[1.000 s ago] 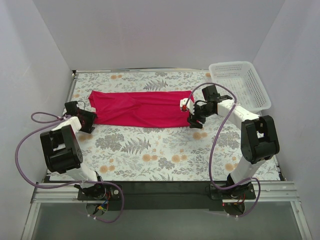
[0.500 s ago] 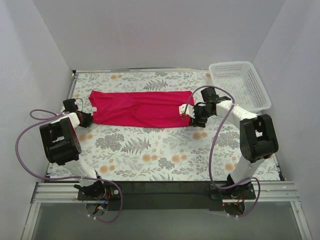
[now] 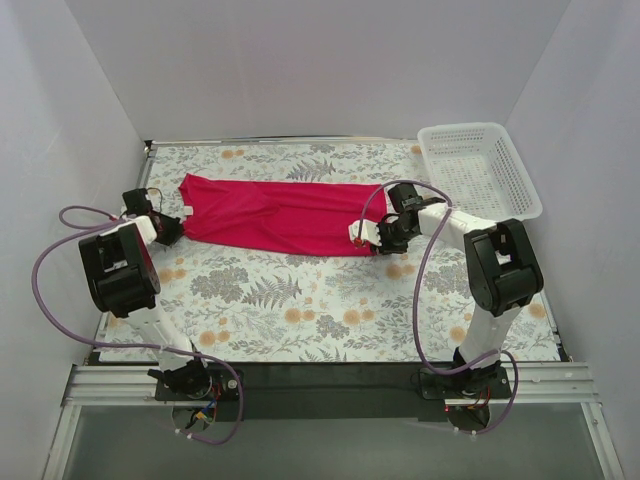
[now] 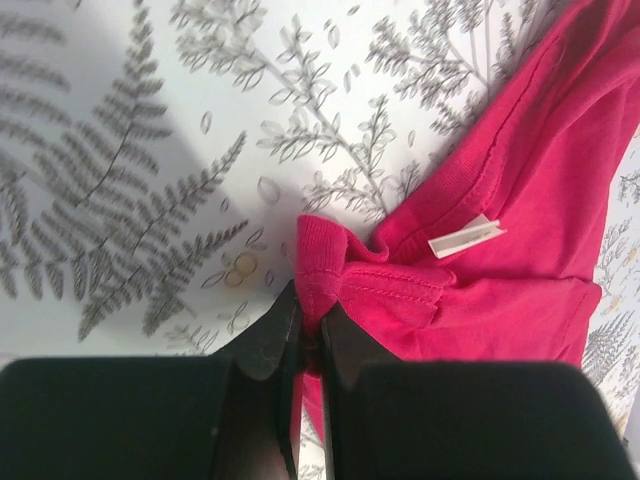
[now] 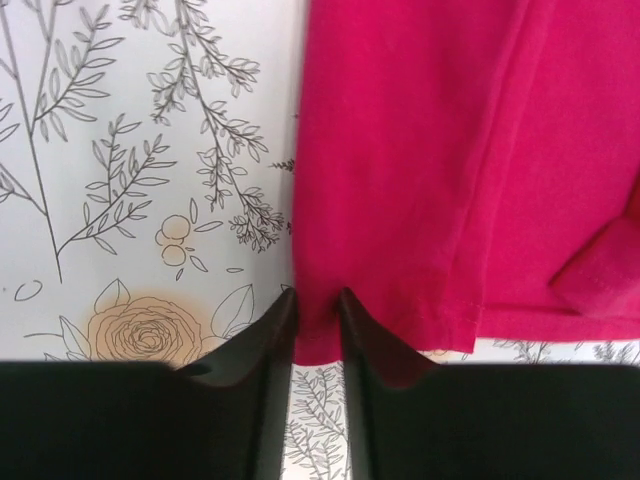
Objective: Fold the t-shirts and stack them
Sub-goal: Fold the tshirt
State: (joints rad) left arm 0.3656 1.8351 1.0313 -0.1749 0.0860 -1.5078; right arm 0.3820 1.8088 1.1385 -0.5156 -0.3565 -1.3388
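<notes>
Both grippers are now sitting at the ends of the cloth. Their jaws are no longer standing wide; they are closing down to a pinch.

At the near side, the flowered desk (image 3: 300,320) is showing only its printed cover in front of the arms. A little further away, the left gripper (image 4: 308,322) is pressing its jaws together on a small bunched fold at the collar end of the t-shirt (image 3: 280,215), just beside the white neck tag (image 4: 465,237). On the other side, the right gripper (image 5: 316,312) is pinching the corner of the hem. The cloth is filling the narrow gap between its jaws, which are standing slightly more apart than the left ones.

The t-shirt is lying as a long narrow band across the far half of the desk, from the left gripper to the right one, and it is looking already folded lengthwise. Beyond its right end, apart from it, the white basket (image 3: 480,170) is waiting in the far corner.

In my judgement, having both ends held is making the next fold possible, probably bringing one end over the other. The left pinch is taking only a little cloth, so it may be slipping out when lifted.
</notes>
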